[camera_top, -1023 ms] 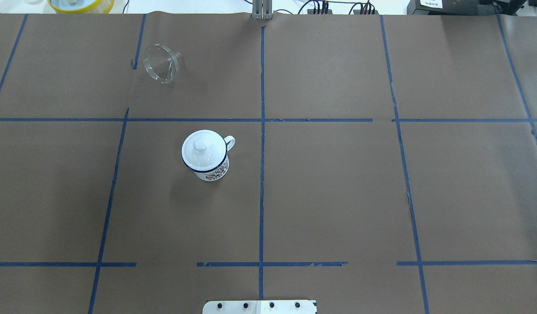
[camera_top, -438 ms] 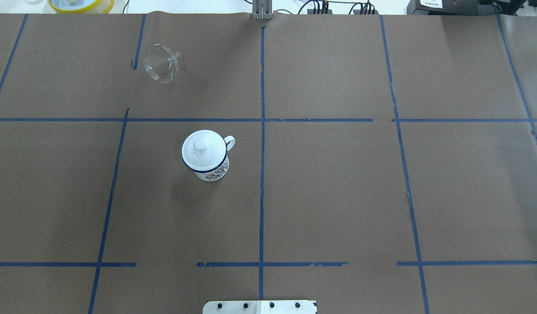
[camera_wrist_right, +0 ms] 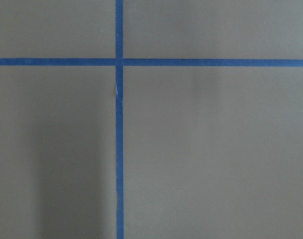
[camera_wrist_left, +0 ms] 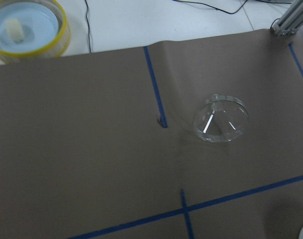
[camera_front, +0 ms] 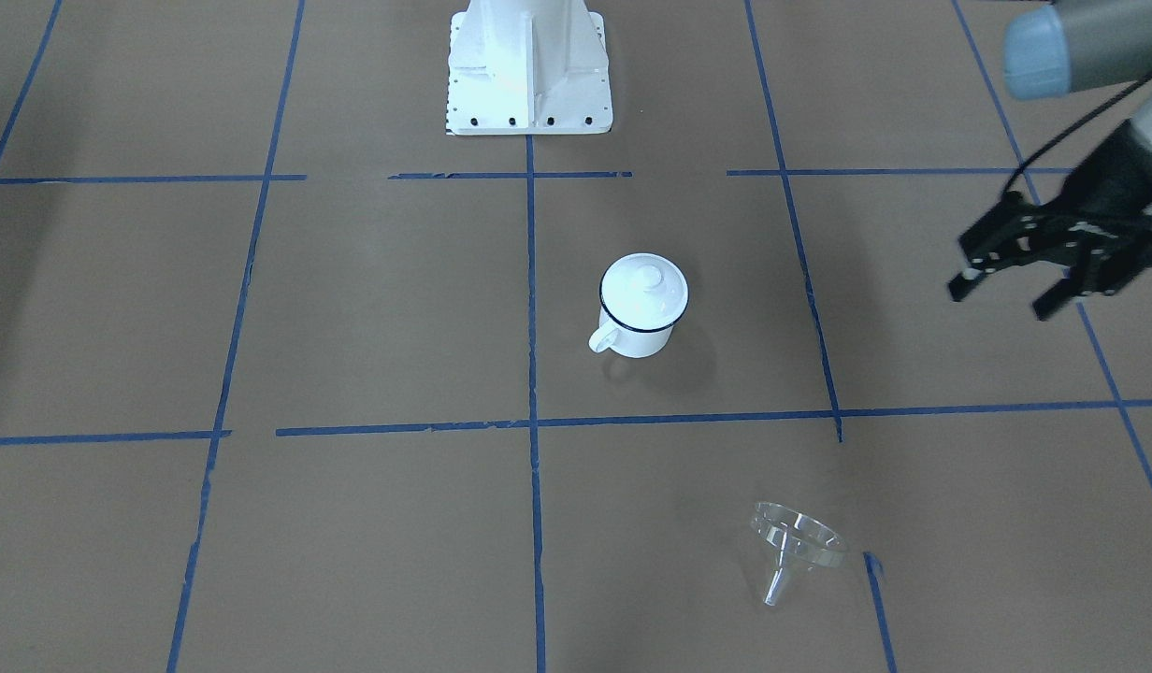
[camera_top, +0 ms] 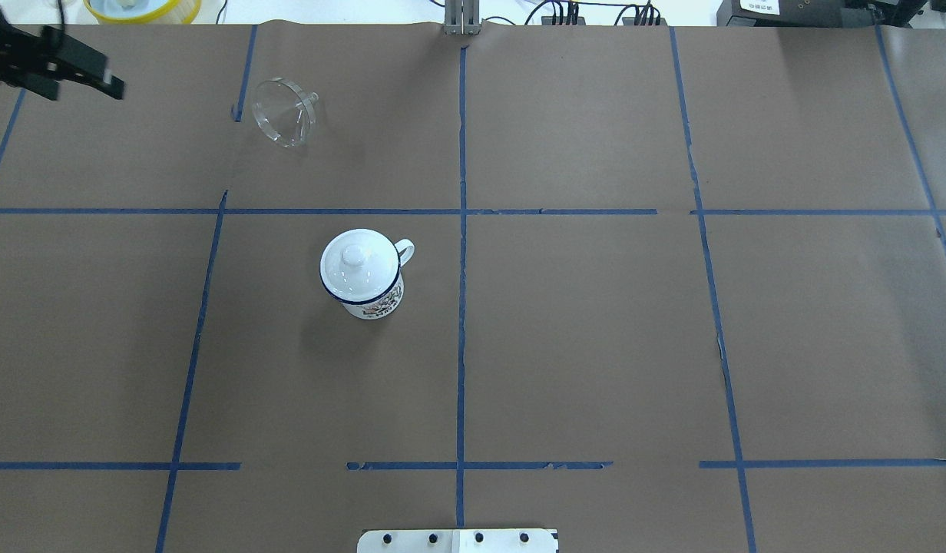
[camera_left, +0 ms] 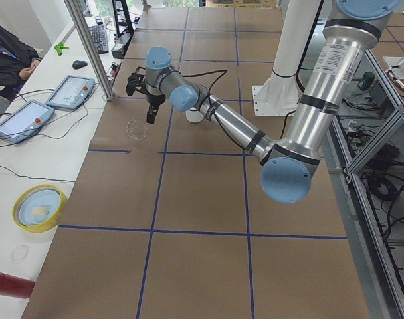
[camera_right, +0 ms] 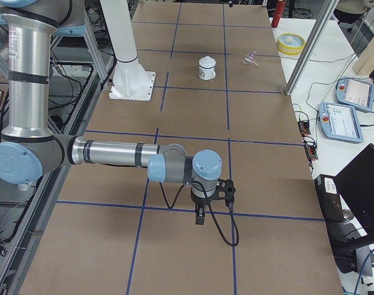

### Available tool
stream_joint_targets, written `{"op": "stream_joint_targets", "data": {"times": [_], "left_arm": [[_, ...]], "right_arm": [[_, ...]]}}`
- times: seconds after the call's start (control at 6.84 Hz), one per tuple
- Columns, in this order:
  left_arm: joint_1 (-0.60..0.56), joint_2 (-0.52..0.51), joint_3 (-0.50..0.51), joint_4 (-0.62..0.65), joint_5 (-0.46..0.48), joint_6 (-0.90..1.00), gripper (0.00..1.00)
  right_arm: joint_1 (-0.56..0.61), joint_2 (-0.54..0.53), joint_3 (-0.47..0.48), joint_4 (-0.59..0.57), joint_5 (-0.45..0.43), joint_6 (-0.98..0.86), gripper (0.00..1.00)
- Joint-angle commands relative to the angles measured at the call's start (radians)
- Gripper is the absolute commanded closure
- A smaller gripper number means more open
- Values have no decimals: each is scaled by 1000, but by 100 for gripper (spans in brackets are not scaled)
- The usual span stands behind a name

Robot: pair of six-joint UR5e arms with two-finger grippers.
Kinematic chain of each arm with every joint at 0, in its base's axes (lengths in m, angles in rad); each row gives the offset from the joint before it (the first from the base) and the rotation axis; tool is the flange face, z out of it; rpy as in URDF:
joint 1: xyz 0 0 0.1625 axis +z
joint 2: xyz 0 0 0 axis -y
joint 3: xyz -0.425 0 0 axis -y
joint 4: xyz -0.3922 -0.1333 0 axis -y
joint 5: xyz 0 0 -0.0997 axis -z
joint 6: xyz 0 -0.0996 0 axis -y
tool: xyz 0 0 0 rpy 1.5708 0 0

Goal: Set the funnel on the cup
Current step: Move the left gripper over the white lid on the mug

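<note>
The clear funnel (camera_top: 285, 112) lies on its side on the brown paper at the far left, its spout toward the centre; it also shows in the front view (camera_front: 793, 547) and the left wrist view (camera_wrist_left: 221, 119). The white cup (camera_top: 363, 284) with a dark blue rim stands nearer, a white knobbed lid (camera_top: 355, 257) on top of it. My left gripper (camera_top: 85, 88) is open and empty, in the air left of the funnel and apart from it. My right gripper (camera_right: 200, 212) shows only in the right side view, far from both; it is open.
A yellow-rimmed dish (camera_top: 139, 8) sits beyond the table's far edge. The robot's white base (camera_front: 529, 65) stands at the near middle. Blue tape lines cross the paper. Teach pendants (camera_left: 69, 93) and a red cylinder (camera_left: 9, 284) lie on the side bench.
My left gripper has come into the overhead view at the top left; before it was out of view. The funnel and the cup have not moved.
</note>
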Motion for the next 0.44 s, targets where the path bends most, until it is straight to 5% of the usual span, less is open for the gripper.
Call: {"op": "stream_joint_targets", "data": {"times": [0.0,0.29], "left_arm": [[263,-215,17,227,149,-302,0],[407,-280,35,265,248,-490,0]], "right_arm": [[0,0,0,0,0,0,0],[0,0,0,0,0,0,0]]}}
